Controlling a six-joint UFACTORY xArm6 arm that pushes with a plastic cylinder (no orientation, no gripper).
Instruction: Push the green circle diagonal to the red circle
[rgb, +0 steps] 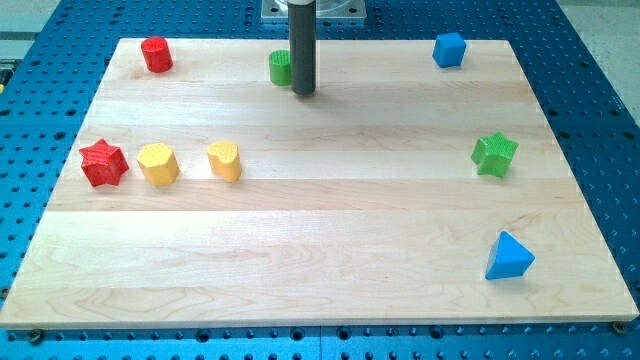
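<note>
Here my tip (303, 92) seemingly touches the green circle's (280, 67) right.

Light on my board (320, 250) is bright and even, seemingly from overhead, with no hard glare on the pale wood and only short, soft shadows tucked under the blocks. Right at my tip (303, 93) a small dark shadow pools on the wood, and the green circle (280, 67) touching the rod on the view's left reads a little dim. Focus holds sharp from my tip out to the blue perforated table (600, 120), and the board's edges show no obvious bending.
</note>
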